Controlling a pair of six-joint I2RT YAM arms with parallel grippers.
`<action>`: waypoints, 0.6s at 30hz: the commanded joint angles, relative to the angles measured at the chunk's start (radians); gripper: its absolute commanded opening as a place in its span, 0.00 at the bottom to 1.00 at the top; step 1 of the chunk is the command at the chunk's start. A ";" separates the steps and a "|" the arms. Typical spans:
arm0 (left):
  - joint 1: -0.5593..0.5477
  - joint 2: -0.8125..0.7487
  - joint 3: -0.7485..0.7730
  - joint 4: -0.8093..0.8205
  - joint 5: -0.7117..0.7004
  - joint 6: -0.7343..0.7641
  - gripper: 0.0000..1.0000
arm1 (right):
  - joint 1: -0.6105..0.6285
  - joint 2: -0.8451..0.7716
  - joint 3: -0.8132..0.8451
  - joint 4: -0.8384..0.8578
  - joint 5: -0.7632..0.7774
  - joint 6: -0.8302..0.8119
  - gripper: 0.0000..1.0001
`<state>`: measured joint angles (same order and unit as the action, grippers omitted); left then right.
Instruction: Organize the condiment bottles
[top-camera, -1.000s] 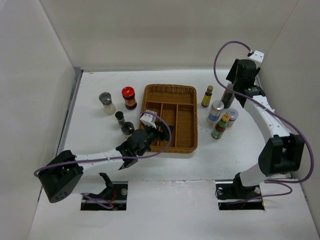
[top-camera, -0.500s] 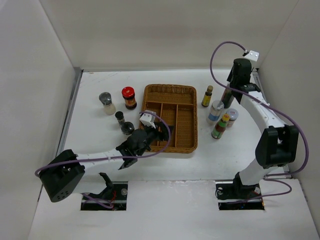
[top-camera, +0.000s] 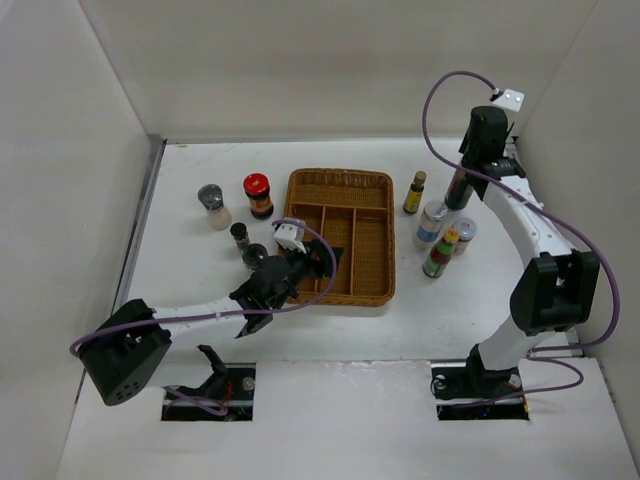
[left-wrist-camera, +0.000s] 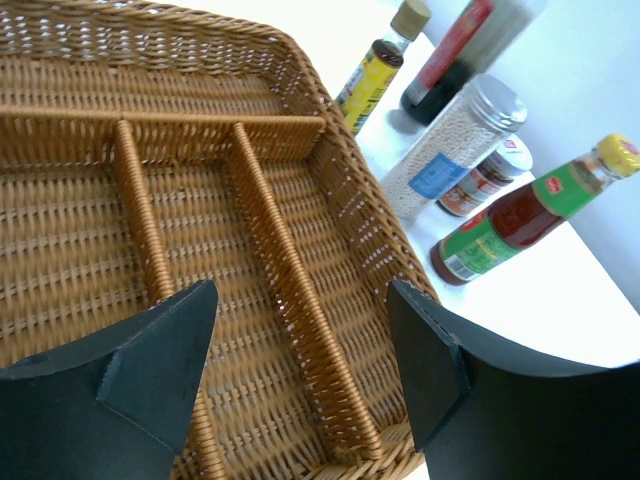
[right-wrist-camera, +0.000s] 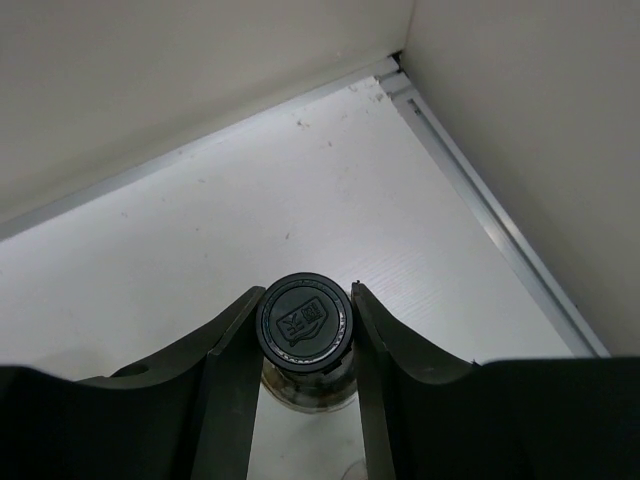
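Observation:
My right gripper (right-wrist-camera: 306, 290) is shut on the black cap of a dark bottle (right-wrist-camera: 304, 325), which it is lifting at the back right (top-camera: 457, 190); both fingers touch the cap. Next to it stand a slim yellow bottle (top-camera: 414, 192), a silver-capped shaker (top-camera: 431, 222), a small jar (top-camera: 464, 233) and a yellow-capped sauce bottle (top-camera: 440, 252). My left gripper (left-wrist-camera: 300, 295) hangs open and empty over the near-left part of the wicker tray (top-camera: 372, 285). Left of the tray stand a red-lidded jar (top-camera: 258, 196), a silver-capped shaker (top-camera: 211, 205) and two dark-capped bottles (top-camera: 240, 236).
The wicker tray's dividers (left-wrist-camera: 290, 300) run under my left fingers, and its compartments hold nothing that I can see. The back wall and right wall stand close to the right arm, with a metal strip (right-wrist-camera: 480, 210) along the table's corner.
The right gripper's fingers have closed onto the black cap of the dark bottle. The left arm has shifted only slightly over the tray.

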<state>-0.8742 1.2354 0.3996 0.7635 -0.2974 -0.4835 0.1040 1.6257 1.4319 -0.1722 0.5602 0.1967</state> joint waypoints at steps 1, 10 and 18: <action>0.010 -0.014 -0.022 0.060 0.020 -0.023 0.67 | -0.004 -0.053 0.180 0.154 0.050 -0.034 0.12; 0.036 -0.010 -0.041 0.095 0.015 -0.033 0.67 | 0.062 -0.073 0.346 0.161 0.055 -0.111 0.11; 0.039 -0.024 -0.047 0.097 0.023 -0.040 0.67 | 0.240 0.032 0.547 0.149 0.021 -0.209 0.12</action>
<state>-0.8387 1.2354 0.3618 0.7910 -0.2863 -0.5095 0.2798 1.6562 1.8545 -0.1726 0.5957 0.0292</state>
